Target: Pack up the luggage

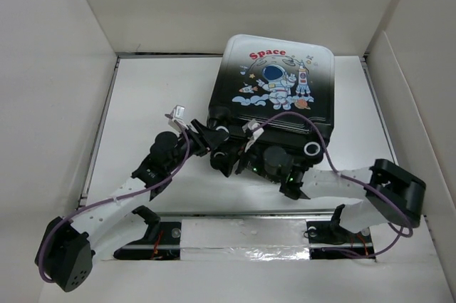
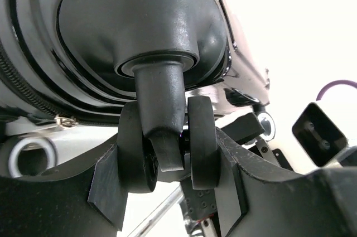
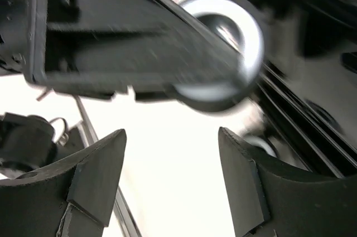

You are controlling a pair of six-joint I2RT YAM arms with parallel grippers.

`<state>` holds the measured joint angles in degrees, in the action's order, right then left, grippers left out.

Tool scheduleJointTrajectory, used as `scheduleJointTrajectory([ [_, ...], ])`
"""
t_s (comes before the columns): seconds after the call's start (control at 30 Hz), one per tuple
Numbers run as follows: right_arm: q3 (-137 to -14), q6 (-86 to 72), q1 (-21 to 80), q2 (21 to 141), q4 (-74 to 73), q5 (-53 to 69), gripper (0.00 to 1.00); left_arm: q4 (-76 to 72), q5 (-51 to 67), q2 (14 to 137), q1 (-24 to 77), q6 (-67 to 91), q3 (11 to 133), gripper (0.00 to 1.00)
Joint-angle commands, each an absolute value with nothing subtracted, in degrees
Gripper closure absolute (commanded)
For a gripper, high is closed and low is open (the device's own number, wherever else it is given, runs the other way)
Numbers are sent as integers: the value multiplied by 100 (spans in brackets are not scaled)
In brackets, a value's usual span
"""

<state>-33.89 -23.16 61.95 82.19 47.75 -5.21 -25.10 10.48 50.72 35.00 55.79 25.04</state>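
Note:
The luggage lies flat and closed at the back middle of the table, astronaut and red "Space" print facing up and its black wheels toward me. My left gripper is at its near left corner. In the left wrist view its fingers press on both sides of a black double wheel under the dark shell. My right gripper is just right of it at the luggage's near edge. It is open and empty, with a blurred white-ringed wheel above its fingertips.
White walls enclose the table on the left, back and right. A purple cable loops over the luggage's near right corner. A taped metal rail runs along the near edge between the arm bases.

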Motion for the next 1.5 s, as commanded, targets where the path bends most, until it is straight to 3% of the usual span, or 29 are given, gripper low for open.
scheduleJointTrajectory([
  [0.0,-3173,-2180,6257,7457,3500,-791,28,-4911,1521,4834,3568,6046,2419,100],
  [0.17,-2743,-2171,6258,6435,2558,-1502,26,-5887,1459,5115,3621,6687,1926,100],
  [0.43,-2988,-1917,6258,6337,3233,-1731,20,-7470,1538,6310,3814,7215,1907,100],
  [0.93,-3972,-1450,6258,7231,3516,-2021,16,-7690,1634,6460,3920,7409,1899,100],
  [1.47,-4306,-1028,6425,8499,5826,-3339,21,-7673,1565,6311,4148,7937,1538,100],
])
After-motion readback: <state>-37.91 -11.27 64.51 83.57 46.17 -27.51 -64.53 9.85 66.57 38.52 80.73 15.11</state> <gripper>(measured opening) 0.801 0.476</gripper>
